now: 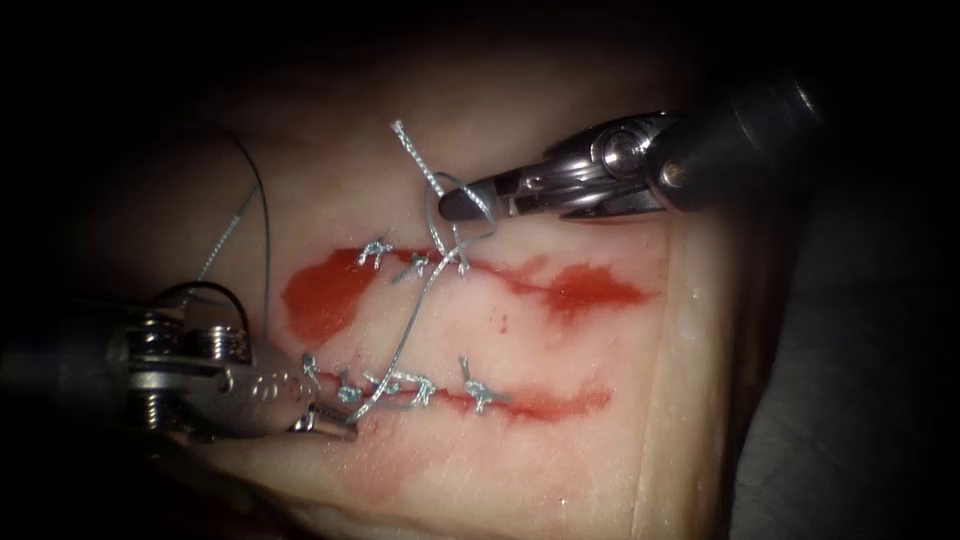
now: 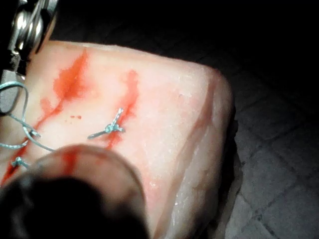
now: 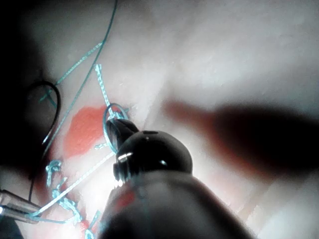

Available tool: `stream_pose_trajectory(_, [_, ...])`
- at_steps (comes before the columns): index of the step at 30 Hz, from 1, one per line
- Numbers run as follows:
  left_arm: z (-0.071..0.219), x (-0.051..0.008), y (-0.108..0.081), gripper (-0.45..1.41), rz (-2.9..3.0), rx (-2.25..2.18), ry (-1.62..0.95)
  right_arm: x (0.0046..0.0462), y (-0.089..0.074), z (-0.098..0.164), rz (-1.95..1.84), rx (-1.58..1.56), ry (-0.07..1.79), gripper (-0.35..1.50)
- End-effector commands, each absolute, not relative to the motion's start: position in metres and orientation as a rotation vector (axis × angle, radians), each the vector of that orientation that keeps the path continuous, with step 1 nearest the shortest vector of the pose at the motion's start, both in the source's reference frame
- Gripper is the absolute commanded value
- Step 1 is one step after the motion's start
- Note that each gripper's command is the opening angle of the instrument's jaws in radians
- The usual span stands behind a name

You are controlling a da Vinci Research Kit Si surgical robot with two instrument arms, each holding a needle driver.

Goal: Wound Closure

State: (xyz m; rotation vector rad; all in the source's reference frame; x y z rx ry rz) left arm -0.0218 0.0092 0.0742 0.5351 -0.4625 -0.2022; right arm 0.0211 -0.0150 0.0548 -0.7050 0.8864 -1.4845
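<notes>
The tissue (image 1: 560,420) has two cuts, an upper cut (image 1: 560,290) and a lower cut (image 1: 540,402), both crossed by knotted stitches. My right tool (image 1: 462,205) sits above the upper cut, jaws shut on the thread's short braided tail (image 1: 412,150), with a loop of thread (image 3: 110,124) around its tip. From there the thread (image 1: 405,335) runs down to my left tool (image 1: 328,422), shut on it at the lower cut's left end. The curved needle (image 1: 205,290) lies free on the tissue to the left, not in it and held by neither tool; it also appears as a dark hook (image 3: 52,107).
Red fluid (image 1: 325,295) pools at the upper cut's left end and around its right part (image 1: 590,288). A dark strand of thread (image 1: 265,215) arcs over the tissue at the left. The tissue's right edge (image 1: 700,400) drops to a dark mat.
</notes>
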Motion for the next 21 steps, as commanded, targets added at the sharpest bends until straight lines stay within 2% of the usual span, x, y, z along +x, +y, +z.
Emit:
stream_pose_trajectory(1, [0.0748, -0.0222, 0.0093, -0.45, -0.208, 0.539, -0.452, 0.0223, -0.0149, 0.0549, -1.402, -0.689, 0.889, -0.35])
stream_pose_trajectory(12, [0.0746, -0.0176, 0.0079, -0.45, -0.241, 0.660, -0.292, 0.0223, -0.0156, 0.0556, -1.289, -0.657, 0.730, -0.35])
stream_pose_trajectory(21, [0.0729, -0.0147, 0.0070, -0.45, -0.258, 0.690, -0.257, 0.0218, -0.0171, 0.0565, -1.347, -0.447, 0.587, -0.35])
